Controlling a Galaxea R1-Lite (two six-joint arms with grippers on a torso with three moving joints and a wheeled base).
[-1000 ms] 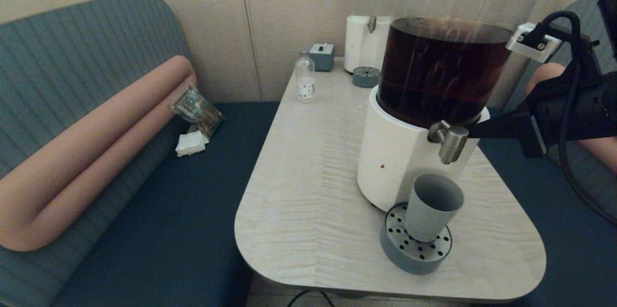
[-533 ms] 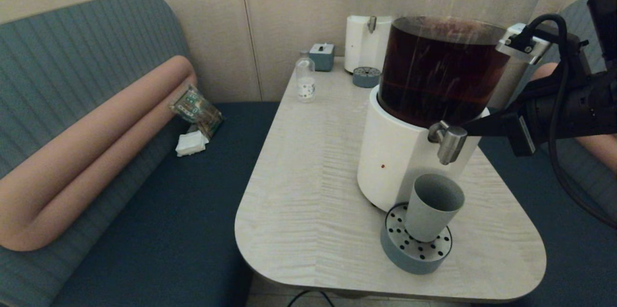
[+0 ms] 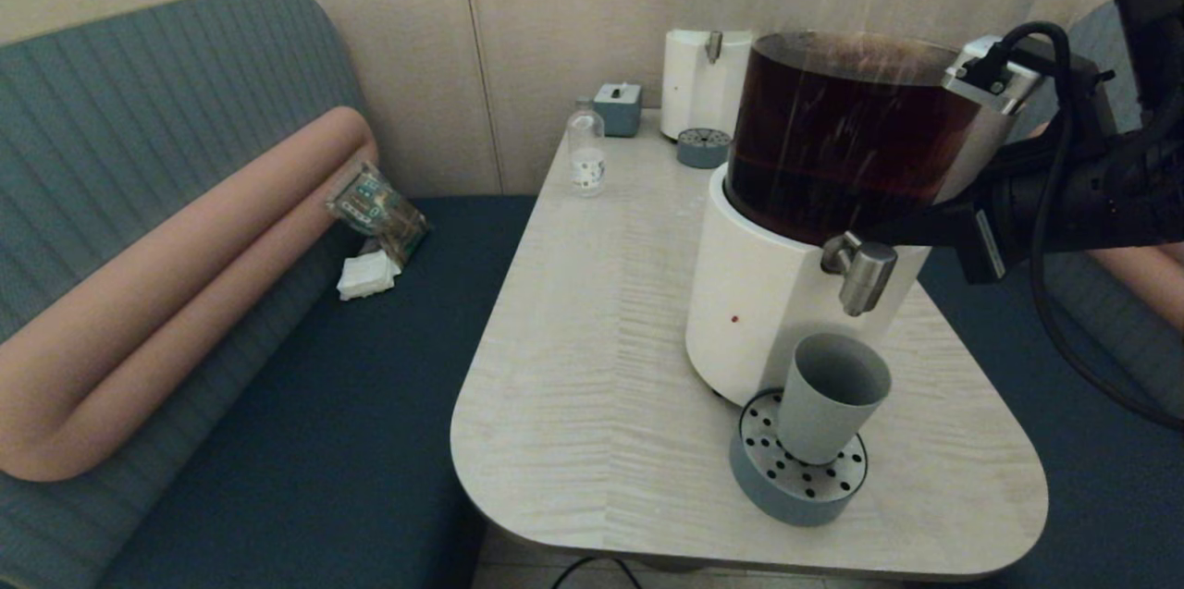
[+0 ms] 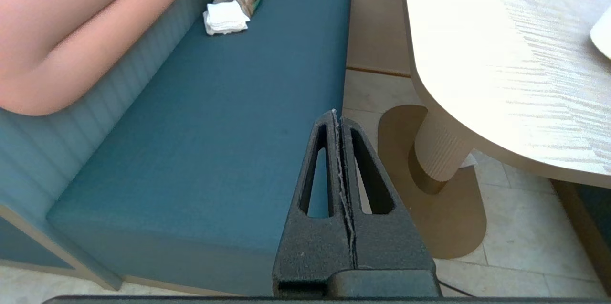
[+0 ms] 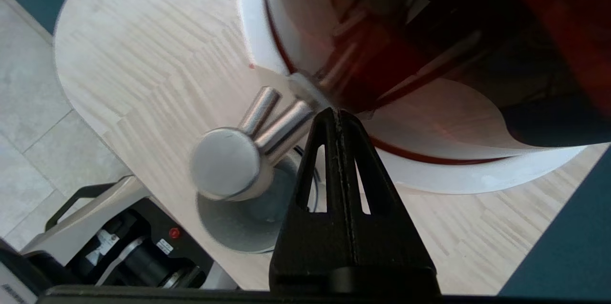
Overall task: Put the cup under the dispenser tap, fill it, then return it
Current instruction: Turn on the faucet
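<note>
The right gripper (image 5: 337, 114), fingers pressed together, sits just behind the dispenser tap (image 3: 863, 270); the cup (image 3: 830, 397) stands on the drip tray (image 3: 786, 496) below, near the tabletop's front edge. The left gripper (image 4: 337, 115), fingers together, hangs over the bench seat (image 4: 215, 118).

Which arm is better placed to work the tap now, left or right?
Right. The right gripper, shut, is already beside the tap, above the cup. The left gripper, shut, hangs off the table over the bench.
</note>
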